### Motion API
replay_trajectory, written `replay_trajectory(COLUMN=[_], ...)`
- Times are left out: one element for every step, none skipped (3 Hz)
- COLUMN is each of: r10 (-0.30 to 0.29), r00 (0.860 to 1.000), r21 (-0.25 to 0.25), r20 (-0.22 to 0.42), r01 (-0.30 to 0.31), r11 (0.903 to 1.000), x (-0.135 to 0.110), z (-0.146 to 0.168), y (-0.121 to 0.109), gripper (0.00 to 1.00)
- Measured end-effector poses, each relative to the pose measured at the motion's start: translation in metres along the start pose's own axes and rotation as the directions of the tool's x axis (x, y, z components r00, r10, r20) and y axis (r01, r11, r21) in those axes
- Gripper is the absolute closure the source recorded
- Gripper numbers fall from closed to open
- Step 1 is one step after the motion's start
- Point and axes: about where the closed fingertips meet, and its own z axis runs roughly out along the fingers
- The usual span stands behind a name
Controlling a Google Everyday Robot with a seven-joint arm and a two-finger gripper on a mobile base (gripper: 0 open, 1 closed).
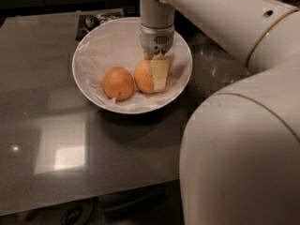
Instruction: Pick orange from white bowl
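Orange [142,77] against claw [157,78] in white bowl [96,48]; glossy grey table [61,125]

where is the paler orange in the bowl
In the camera view the paler orange sits right of centre in the white bowl, beside the deeper-orange fruit on its left, with the gripper at its right side.

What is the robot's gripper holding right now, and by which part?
Cannot tell: the gripper sits against the camera-right side of the paler oval orange in the wide white bowl.
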Motion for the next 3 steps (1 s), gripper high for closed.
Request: replay_trajectory(r10=[0.000,0.001,-0.010], r00=[1.000,1.000,1.000], r21=[0.000,0.073,0.137], r20=[0.000,-0.004,-0.016], r01=[0.000,0.000,0.012], r11=[1.0000,0.9973,0.9904], x=[0.000,-0.006,-0.016], z=[0.000,-0.015,-0.037], y=[0.000,0.005,0.020], gripper=[0.88,1.00,1.00])
